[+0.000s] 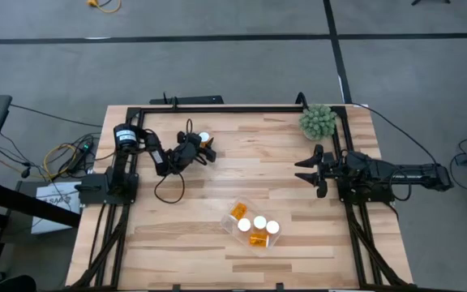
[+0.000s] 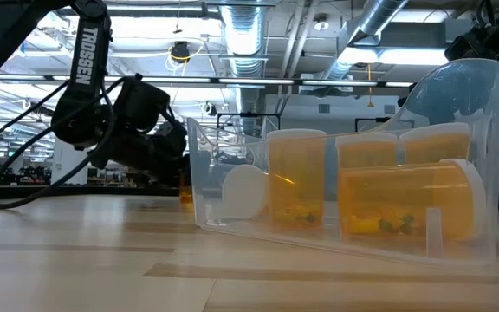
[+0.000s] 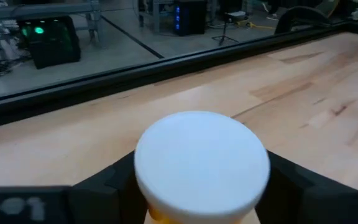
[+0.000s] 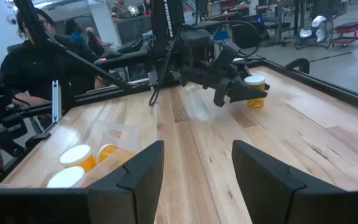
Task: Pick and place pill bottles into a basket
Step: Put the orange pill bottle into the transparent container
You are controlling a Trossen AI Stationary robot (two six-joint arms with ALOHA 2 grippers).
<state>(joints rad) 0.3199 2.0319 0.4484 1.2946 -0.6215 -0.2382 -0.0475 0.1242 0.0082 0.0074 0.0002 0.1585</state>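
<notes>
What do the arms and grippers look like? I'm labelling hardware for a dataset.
Both arms are matte black with jointed links. The left arm bears white TROSSEN lettering and a looping black cable. The left gripper and the right gripper each have two black, blocky, angular fingers.

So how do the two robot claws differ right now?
The left claw is closed around a small orange pill bottle with a white cap near the table's far edge; the right claw is open and holds nothing. The left works mid-table, while the right waits at the table's right side. Both are dark, two-fingered.
</notes>
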